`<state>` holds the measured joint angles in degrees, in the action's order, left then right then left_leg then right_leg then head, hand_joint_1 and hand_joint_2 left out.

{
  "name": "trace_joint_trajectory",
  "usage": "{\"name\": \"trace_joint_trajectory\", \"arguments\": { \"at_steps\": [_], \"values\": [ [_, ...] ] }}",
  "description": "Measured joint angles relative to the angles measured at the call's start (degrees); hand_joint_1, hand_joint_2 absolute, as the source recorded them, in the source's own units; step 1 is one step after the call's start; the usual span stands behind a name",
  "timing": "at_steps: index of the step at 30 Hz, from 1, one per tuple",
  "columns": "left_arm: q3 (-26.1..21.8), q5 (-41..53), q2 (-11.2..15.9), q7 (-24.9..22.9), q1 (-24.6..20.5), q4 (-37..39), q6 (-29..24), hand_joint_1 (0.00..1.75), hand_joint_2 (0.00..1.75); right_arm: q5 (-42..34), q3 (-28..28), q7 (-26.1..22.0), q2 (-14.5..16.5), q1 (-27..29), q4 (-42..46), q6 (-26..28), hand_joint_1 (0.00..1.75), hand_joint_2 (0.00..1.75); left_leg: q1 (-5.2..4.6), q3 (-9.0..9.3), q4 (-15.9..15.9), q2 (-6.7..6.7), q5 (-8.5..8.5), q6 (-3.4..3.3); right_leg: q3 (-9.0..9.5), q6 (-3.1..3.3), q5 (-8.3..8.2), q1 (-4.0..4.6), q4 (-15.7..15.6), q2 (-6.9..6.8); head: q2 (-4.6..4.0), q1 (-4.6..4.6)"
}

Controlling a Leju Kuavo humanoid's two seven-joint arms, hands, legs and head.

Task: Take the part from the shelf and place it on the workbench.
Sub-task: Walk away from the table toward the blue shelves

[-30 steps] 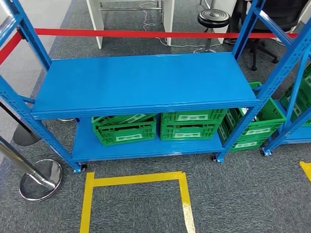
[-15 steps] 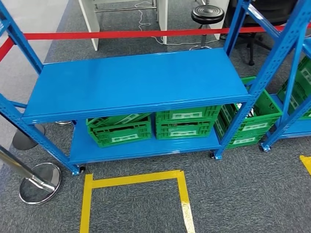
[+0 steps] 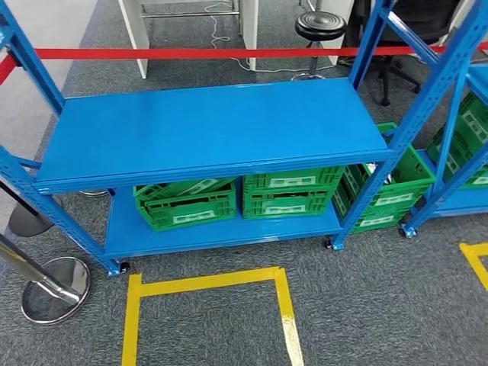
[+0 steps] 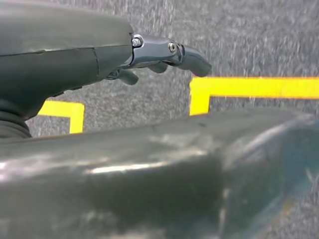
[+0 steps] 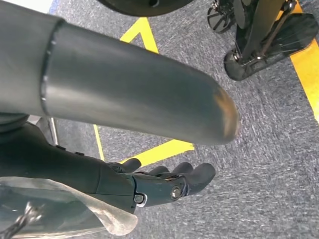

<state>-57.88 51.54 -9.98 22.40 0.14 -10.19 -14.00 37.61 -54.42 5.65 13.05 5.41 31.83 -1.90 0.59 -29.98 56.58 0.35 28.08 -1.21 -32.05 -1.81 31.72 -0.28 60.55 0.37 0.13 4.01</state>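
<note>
A blue shelf rack (image 3: 213,126) stands in front of me in the head view, its upper level bare. On its lower level sit two stacks of green crates (image 3: 185,204) (image 3: 286,194); what they hold is hidden. A third stack of green crates (image 3: 386,191) stands just past the rack's right post. I cannot make out the part. My left hand (image 4: 161,52) hangs above the grey carpet with its fingers stretched out, holding nothing. My right hand (image 5: 158,184) also hangs over the carpet, fingers straight and apart, with nothing between them.
A yellow tape square (image 3: 207,278) marks the carpet before the rack. A chrome stanchion base (image 3: 55,278) stands at the left, and a red barrier belt (image 3: 201,53) runs behind the rack. A second blue rack (image 3: 454,91) with green crates is at the right, and a black stool (image 3: 320,25) is behind.
The whole head view has shifted, so the camera has moved; the rack now sits a little further left in the picture. Nothing on the rack has moved.
</note>
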Motion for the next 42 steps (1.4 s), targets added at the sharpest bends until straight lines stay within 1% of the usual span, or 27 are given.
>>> {"name": "trace_joint_trajectory", "arguments": {
  "at_steps": [2,3,4,5,6,7,9,10,14,16,18,19,20,21,23,24,26,30,31,33,34,35,36,38,39,40,42],
  "values": [
    [0.00,0.00,-0.04,0.00,-0.06,0.00,-0.15,0.00,0.00,0.34,-0.38,0.39,0.01,0.09,0.35,-0.70,0.00,0.00,-0.02,-0.11,-0.04,0.14,-0.04,-0.25,-3.62,-0.35,3.69,-0.11,7.47,-0.06,0.00,0.21],
    [0.00,0.01,-0.07,0.00,-0.05,0.00,-0.22,0.00,0.00,0.50,-0.56,0.58,0.02,0.14,0.52,-0.97,0.00,0.00,-0.04,-0.15,-0.03,0.20,-0.02,-0.26,-5.37,-0.53,4.95,-0.16,11.06,-0.06,0.00,0.24],
    [0.00,0.01,-0.09,0.00,-0.05,0.00,-0.28,0.00,0.00,0.60,-0.74,0.71,0.03,0.23,0.67,-1.14,0.00,0.00,-0.05,-0.14,-0.01,0.26,0.00,-0.27,-6.35,-0.65,5.18,-0.23,13.02,-0.07,0.00,0.24],
    [0.00,0.01,-0.09,0.00,-0.05,0.00,-0.32,0.00,0.00,0.67,-0.89,0.82,0.04,0.33,0.82,-1.22,0.00,0.00,-0.05,-0.07,0.01,0.27,0.03,-0.26,-6.25,-0.71,4.25,-0.29,12.73,-0.11,0.00,0.25],
    [0.00,0.01,-0.10,-0.01,-0.06,0.00,-0.36,0.00,0.00,0.71,-1.00,0.86,0.06,0.41,0.99,-1.26,0.00,0.00,-0.04,0.04,0.03,0.26,0.09,-0.19,-4.98,-0.72,2.38,-0.38,10.08,-0.18,0.00,0.25],
    [0.00,0.00,-0.12,-0.02,-0.06,0.00,-0.38,0.00,0.00,0.75,-1.09,0.87,0.08,0.47,1.15,-1.28,0.00,0.00,-0.04,0.19,0.07,0.25,0.19,-0.07,-2.92,-0.66,0.18,-0.46,5.92,-0.33,0.00,0.26],
    [0.00,-0.01,-0.15,-0.02,-0.07,0.00,-0.42,0.00,0.00,0.82,-1.18,0.86,0.14,0.48,1.41,-1.44,0.00,0.00,-0.27,0.28,0.28,0.25,0.46,0.45,0.71,-0.32,-2.15,-0.43,-1.24,-0.60,0.00,0.21],
    [0.00,-0.01,-0.16,-0.02,-0.08,0.00,-0.42,0.00,0.00,0.85,-1.28,0.86,0.18,0.48,1.49,-1.56,0.00,0.00,-0.37,0.25,0.39,0.26,0.52,0.75,1.61,-0.05,-2.36,-0.37,-2.91,-0.64,0.00,0.17],
    [0.00,0.01,-0.15,-0.01,-0.18,0.00,-0.42,0.00,0.00,0.92,-1.75,0.92,0.31,0.65,1.66,-2.03,0.00,0.00,-0.25,-0.09,1.48,0.24,1.33,1.87,1.96,1.29,-2.30,-0.36,-3.47,-0.52,0.00,0.02],
    [0.00,0.01,-0.13,-0.01,-0.18,0.00,-0.42,0.00,0.00,0.94,-1.85,0.92,0.34,0.65,1.71,-2.15,0.00,0.00,-0.18,-2.30,6.72,0.13,4.41,2.37,2.09,1.89,-2.29,-0.47,-3.61,-0.58,0.00,-0.26],
    [0.00,0.01,-0.12,-0.01,-0.13,0.00,-0.36,0.00,0.00,0.95,-1.94,0.92,0.34,0.67,1.72,-2.19,0.00,0.00,-0.16,-5.97,14.70,0.10,7.84,2.61,2.13,2.26,-2.12,-0.34,-3.60,-0.60,0.00,-0.44],
    [0.00,0.01,-0.11,-0.02,-0.08,0.00,-0.32,0.00,0.00,0.95,-2.01,0.92,0.34,0.68,1.72,-2.20,0.00,0.00,-0.16,-7.20,17.21,0.09,8.35,2.62,2.21,2.34,-2.04,-0.26,-3.59,-0.56,0.00,-0.43],
    [0.00,0.01,-0.11,-0.02,-0.03,0.00,-0.28,0.00,0.00,0.95,-2.07,0.92,0.34,0.68,1.72,-2.21,0.00,0.00,-0.17,-7.47,17.54,0.08,7.63,2.53,2.36,2.38,-1.95,-0.19,-3.59,-0.49,0.00,-0.45],
    [0.00,0.01,-0.11,-0.02,0.02,0.00,-0.27,0.00,0.00,0.95,-2.12,0.92,0.35,0.69,1.72,-2.22,0.00,0.00,-0.18,-6.67,15.54,0.07,5.81,2.34,2.60,2.38,-1.83,-0.13,-3.59,-0.39,0.00,-0.45],
    [0.00,0.00,-0.04,-0.03,0.02,0.00,-0.24,0.00,0.00,0.97,-2.19,0.92,0.37,0.67,1.71,-2.27,0.00,0.00,-0.32,-3.30,7.76,0.03,1.49,1.69,3.08,2.18,-1.50,0.03,-3.58,-0.25,0.00,-0.48],
    [0.00,0.01,-0.01,-0.04,-0.04,0.00,-0.20,0.00,0.00,0.99,-2.21,0.92,0.38,0.66,1.71,-2.33,0.00,0.00,-0.42,-1.78,4.26,0.01,0.38,1.39,3.15,1.98,-1.27,0.14,-3.51,-0.22,0.00,-0.51],
    [0.00,0.02,0.04,-0.09,-0.13,0.01,-0.08,0.00,0.00,1.05,-2.29,0.91,0.39,0.64,1.71,-2.54,0.00,0.00,-0.65,-0.59,1.45,-0.04,0.44,1.00,2.90,1.42,-0.92,0.26,-3.49,-0.32,0.00,-0.50],
    [0.00,0.03,0.08,-0.13,0.00,0.02,0.02,0.00,0.00,1.20,-2.47,0.91,0.33,0.60,1.69,-3.35,0.00,0.00,-0.27,-0.04,0.48,-0.10,0.45,0.14,2.22,0.21,0.59,0.14,-1.59,-0.45,0.00,-0.27],
    [0.00,0.03,0.09,-0.13,-0.04,0.02,0.07,0.00,0.00,1.24,-2.50,0.90,0.31,0.59,1.68,-3.53,0.00,0.00,-0.15,0.14,0.30,-0.09,0.45,-0.11,0.85,-0.05,2.00,0.07,1.13,-0.43,0.00,-0.14],
    [0.00,0.07,0.10,-0.13,-0.12,0.02,0.16,0.00,0.00,1.33,-2.59,0.88,0.28,0.59,1.61,-3.86,0.00,0.00,-0.16,0.29,0.29,-0.05,0.73,-0.45,-3.61,-0.44,5.22,-0.08,8.94,-0.43,0.00,0.04],
    [0.00,0.09,0.10,-0.13,-0.12,0.02,0.19,0.00,0.00,1.35,-2.69,0.88,0.26,0.61,1.56,-3.99,0.00,0.00,-0.15,0.44,0.30,-0.04,0.91,-0.50,-5.69,-0.61,5.93,-0.20,12.12,-0.44,0.00,0.06],
    [0.00,0.10,0.10,-0.13,-0.10,0.03,0.19,0.00,0.00,1.37,-2.82,0.88,0.26,0.62,1.49,-4.07,0.00,0.00,-0.13,0.70,0.32,-0.04,1.17,-0.49,-6.90,-0.75,5.38,-0.33,13.37,-0.45,0.00,0.08],
    [0.00,0.10,0.10,-0.14,-0.07,0.03,0.18,0.00,0.00,1.39,-2.93,0.88,0.26,0.62,1.44,-4.10,0.00,0.00,-0.08,1.07,0.33,-0.07,1.47,-0.40,-6.99,-0.86,3.72,-0.48,12.41,-0.46,0.00,0.11],
    [0.00,0.09,0.10,-0.16,0.00,0.04,0.18,0.00,0.00,1.41,-3.05,0.87,0.25,0.64,1.37,-4.11,0.00,0.00,0.04,2.07,0.35,-0.12,2.28,0.04,-4.41,-1.01,-1.25,-0.81,5.45,-0.58,0.00,0.13],
    [0.00,0.08,0.11,-0.17,-0.02,0.04,0.17,0.00,0.00,1.43,-3.06,0.87,0.24,0.61,1.29,-4.12,0.00,0.00,-0.03,2.40,0.45,-0.14,2.75,0.40,-2.79,-0.96,-2.74,-0.83,1.95,-0.64,0.00,0.17],
    [0.00,0.08,0.13,-0.17,-0.05,0.04,0.17,0.00,0.00,1.44,-3.06,0.86,0.23,0.56,1.23,-4.13,0.00,0.00,-0.11,2.60,0.51,-0.13,3.12,0.77,-1.61,-0.72,-3.49,-0.83,-0.43,-0.66,0.00,0.17],
    [0.00,0.09,0.16,-0.17,-0.17,0.04,0.17,0.00,0.00,1.47,-3.08,0.87,0.24,0.45,1.10,-4.17,0.00,0.00,-0.25,2.66,0.53,-0.10,3.55,1.36,-0.84,0.06,-3.01,-0.58,-1.56,-0.55,0.00,0.05]
  ]
}}
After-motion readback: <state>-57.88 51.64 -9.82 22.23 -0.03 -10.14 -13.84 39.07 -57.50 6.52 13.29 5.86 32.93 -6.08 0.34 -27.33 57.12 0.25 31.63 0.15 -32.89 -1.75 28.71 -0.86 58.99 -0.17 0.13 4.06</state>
